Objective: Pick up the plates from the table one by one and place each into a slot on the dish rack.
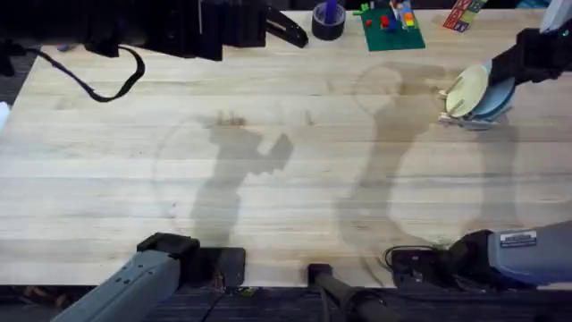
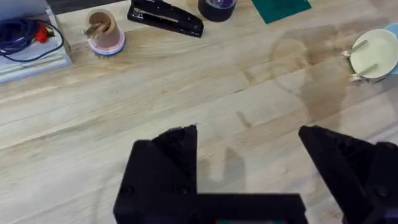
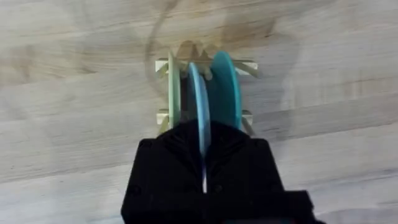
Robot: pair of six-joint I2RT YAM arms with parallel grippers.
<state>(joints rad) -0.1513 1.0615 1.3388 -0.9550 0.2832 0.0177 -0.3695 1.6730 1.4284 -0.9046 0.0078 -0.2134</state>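
The small dish rack (image 3: 249, 65) stands at the far right of the table (image 1: 268, 170). In it, a cream-yellow plate (image 3: 174, 87) and a teal plate (image 3: 222, 84) stand upright on edge. Between them stands a pale blue plate (image 3: 199, 93), and my right gripper (image 3: 204, 155) is shut on its rim. From overhead, the right gripper (image 1: 505, 76) is over the rack (image 1: 465, 121), with the cream plate (image 1: 466, 91) facing left. My left gripper (image 2: 249, 134) hangs open and holds nothing, high near the back edge; the rack with the cream plate (image 2: 376, 55) lies far off from it.
Along the back edge lie a dark tape roll (image 1: 328, 20), a black stapler (image 1: 284, 29), a green baseplate with bricks (image 1: 391, 27) and a black cable (image 1: 98, 80). A small round holder (image 2: 104, 32) stands at the back left.
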